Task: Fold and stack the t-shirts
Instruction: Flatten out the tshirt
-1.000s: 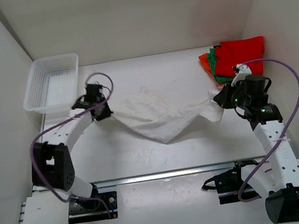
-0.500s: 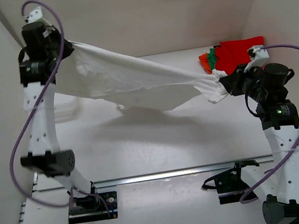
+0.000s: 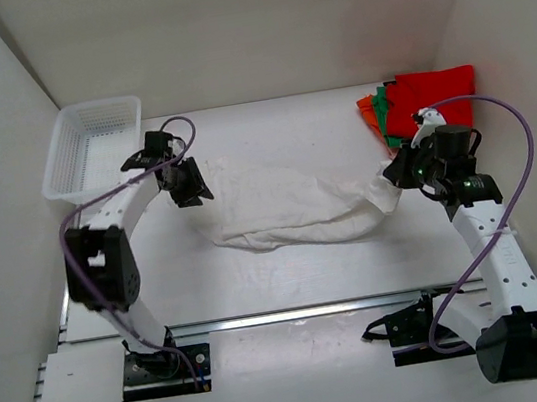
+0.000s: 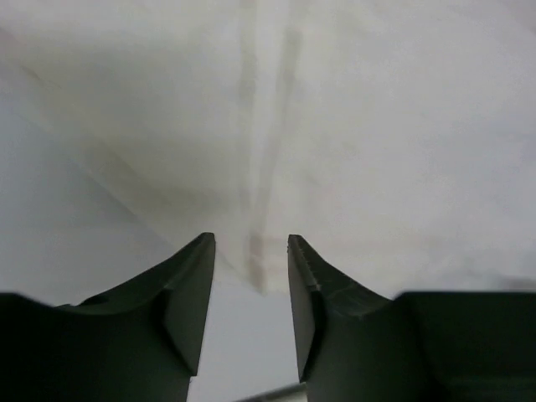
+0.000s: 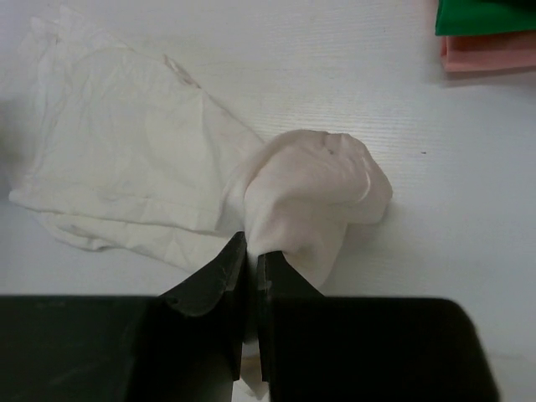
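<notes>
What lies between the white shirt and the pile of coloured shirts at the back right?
The right gripper and bare table separate the white t-shirt from the coloured stack. The right gripper pinches the shirt's end nearest that stack.

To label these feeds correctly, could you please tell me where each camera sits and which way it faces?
Top external: fixed above and behind the arms, facing down at the table; both arms, left gripper and right gripper show.
Left wrist: on the left arm, looking past its open fingers down onto the white t-shirt.
Right wrist: on the right arm, looking past fingers shut on the white t-shirt toward the green t-shirt.
Shared: all three views show the white t-shirt.
</notes>
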### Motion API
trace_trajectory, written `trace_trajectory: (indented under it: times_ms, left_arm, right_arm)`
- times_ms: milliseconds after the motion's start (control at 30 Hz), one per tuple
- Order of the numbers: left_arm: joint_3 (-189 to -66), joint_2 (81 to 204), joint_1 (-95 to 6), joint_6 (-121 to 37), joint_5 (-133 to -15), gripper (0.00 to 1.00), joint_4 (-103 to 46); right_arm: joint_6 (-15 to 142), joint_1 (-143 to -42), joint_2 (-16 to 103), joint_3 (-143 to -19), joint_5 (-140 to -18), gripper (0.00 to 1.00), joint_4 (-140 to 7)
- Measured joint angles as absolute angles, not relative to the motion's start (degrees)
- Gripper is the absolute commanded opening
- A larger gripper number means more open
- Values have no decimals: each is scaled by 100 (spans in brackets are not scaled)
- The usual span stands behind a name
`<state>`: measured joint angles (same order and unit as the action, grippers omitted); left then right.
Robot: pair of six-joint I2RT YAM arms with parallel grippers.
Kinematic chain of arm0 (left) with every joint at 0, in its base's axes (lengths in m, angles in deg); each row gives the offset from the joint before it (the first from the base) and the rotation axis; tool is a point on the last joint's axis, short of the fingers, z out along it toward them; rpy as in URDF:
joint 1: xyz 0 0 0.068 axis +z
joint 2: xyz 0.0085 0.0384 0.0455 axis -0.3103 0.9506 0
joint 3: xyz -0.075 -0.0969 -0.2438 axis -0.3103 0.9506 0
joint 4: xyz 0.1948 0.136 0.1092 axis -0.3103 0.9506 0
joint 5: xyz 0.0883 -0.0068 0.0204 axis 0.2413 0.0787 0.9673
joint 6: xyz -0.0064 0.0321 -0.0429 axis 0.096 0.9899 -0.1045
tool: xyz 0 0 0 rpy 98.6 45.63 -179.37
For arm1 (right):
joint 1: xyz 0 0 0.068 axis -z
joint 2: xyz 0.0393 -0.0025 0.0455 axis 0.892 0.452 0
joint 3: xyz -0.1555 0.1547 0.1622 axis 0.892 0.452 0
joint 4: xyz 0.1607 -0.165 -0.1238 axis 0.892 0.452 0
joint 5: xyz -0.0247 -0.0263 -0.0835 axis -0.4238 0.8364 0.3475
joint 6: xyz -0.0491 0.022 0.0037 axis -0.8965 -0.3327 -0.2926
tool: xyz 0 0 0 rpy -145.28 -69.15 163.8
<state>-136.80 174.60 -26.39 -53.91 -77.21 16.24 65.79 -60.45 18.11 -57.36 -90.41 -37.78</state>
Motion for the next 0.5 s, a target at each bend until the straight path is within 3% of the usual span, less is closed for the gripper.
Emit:
trace_trajectory:
  times_ms: [167,500]
  left_arm:
    - [-12390,15854,-2996,-6021,-8523,51,829]
    - [-11398,16112,-3592,-6775,-8407,48,271]
  right_arm:
    - [6566,-6119,1829,-5607,-8975,0,-3997]
    - [6682,-6244,1809,-5214,-9008,1,-4248]
